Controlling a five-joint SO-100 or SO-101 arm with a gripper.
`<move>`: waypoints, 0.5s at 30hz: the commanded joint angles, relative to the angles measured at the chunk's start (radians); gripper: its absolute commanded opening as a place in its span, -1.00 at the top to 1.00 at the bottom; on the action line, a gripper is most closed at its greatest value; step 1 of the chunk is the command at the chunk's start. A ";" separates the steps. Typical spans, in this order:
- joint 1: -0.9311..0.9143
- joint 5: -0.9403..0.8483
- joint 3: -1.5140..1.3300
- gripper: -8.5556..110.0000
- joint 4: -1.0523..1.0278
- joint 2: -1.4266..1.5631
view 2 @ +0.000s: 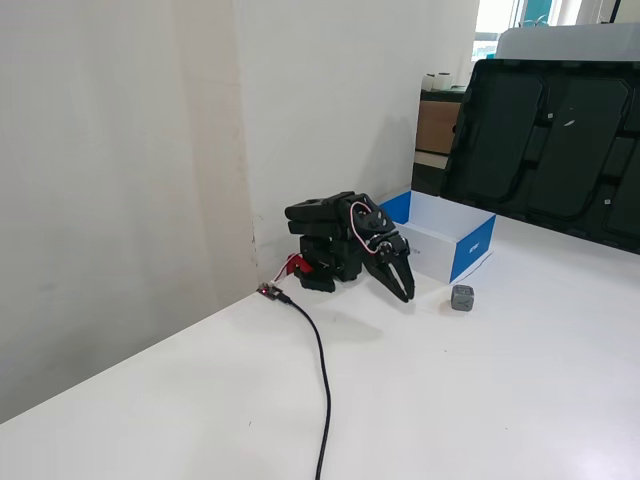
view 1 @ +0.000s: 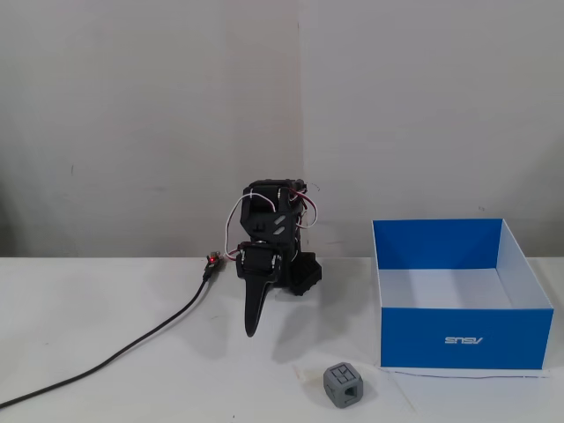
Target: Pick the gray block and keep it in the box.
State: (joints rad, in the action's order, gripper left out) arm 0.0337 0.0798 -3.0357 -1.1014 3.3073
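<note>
Gray little cube block [view 1: 344,385] sits on the white table [view 1: 132,388], low in a fixed view, just left of the big blue cardboard box [view 1: 463,337]. Black gripper [view 1: 253,328] points down, pressed together, empty.

Office or lab room, showing itself through a plain white bench [view 2: 500,400] standing against bare white walls [view 2: 120,180], a black cable [view 2: 322,380] trailing across it, a large black plastic panel [view 2: 560,140] and a window [view 2: 495,25] sitting behind.

One gray block [view 1: 344,386], one box [view 1: 460,339], one black cable [view 1: 132,348], one arm [view 1: 271,256]
</note>
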 commanded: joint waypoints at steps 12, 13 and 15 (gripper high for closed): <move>0.140 0.023 0.272 0.85 0.107 -0.285; 0.153 0.020 0.299 0.85 0.117 -0.336; 0.175 0.015 0.360 0.85 0.123 -0.433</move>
State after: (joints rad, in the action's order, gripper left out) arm 0.1687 0.0966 -2.8333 -1.0186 3.0388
